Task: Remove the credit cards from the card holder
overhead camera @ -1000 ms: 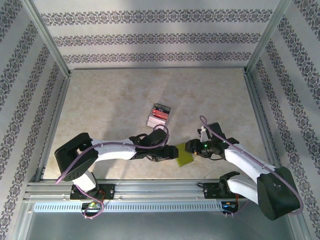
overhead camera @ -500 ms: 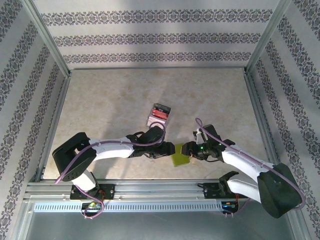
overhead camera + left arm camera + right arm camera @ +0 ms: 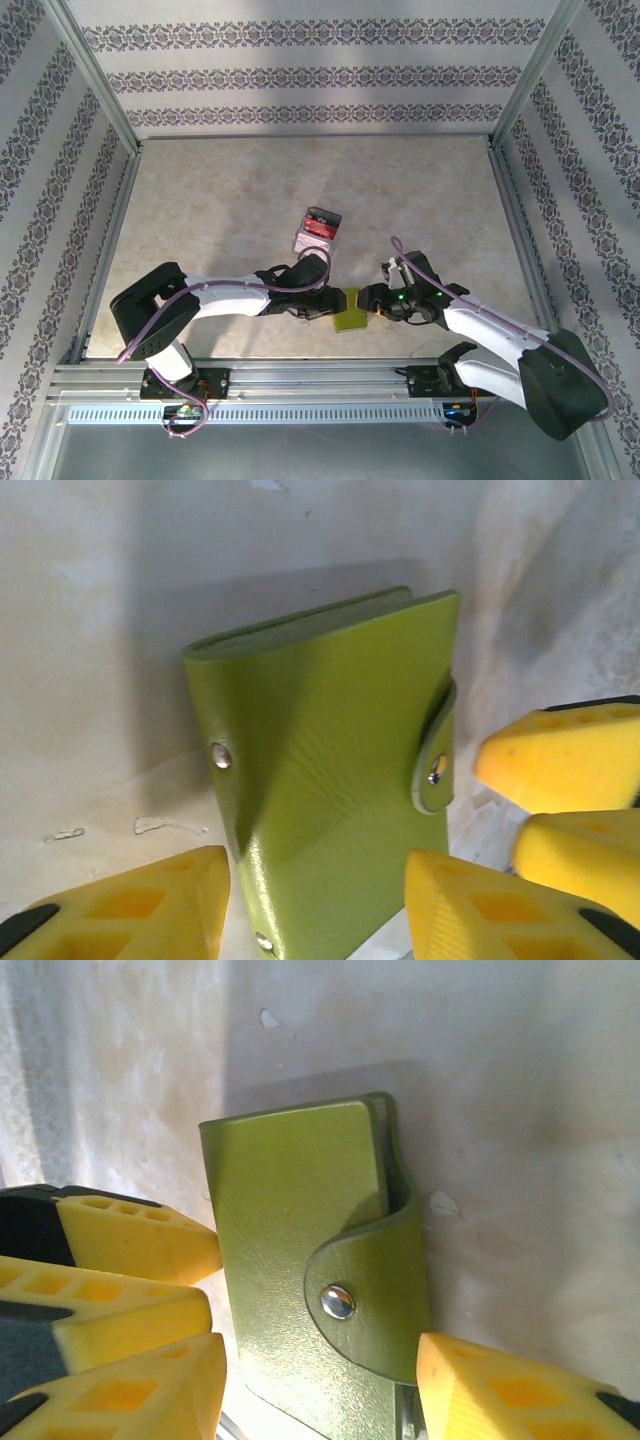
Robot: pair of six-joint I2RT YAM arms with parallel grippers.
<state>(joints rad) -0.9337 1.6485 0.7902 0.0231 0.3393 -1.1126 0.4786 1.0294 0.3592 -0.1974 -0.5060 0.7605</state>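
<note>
Two arms now meet low over the near middle of the table [image 3: 220, 200], the left arm [image 3: 230, 296] reaching in from one side and the right arm [image 3: 490, 325] from the other. Over the last second both have crept leftward, and the card holder [image 3: 349, 319] has slid with them along the near edge, so it now lies closer to the left arm's wrist. The clear box [image 3: 318, 228] behind them has not moved.

The card holder lies flat on the table, folded shut, its yellow-green outside up. The left gripper [image 3: 318, 870] straddles one end of it with its jaws part-way in, narrower than a second ago. One finger sits just beside the edge and the other overlaps it, so I cannot tell whether it is truly pinching. The right gripper [image 3: 322, 1355] straddles the opposite end at a middling width, its fingers just beside the edge and the strap. Whether they press is also unclear.

The strap [image 3: 375, 1290] is wrapped over the open edge and its metal snap [image 3: 338, 1301] looks fastened. By that, the credit cards are most likely inside and nothing is out yet. The shift reads as the pair settling a two-sided hold. I judge the next need to be one side pinning the case while the other frees the strap.
</note>
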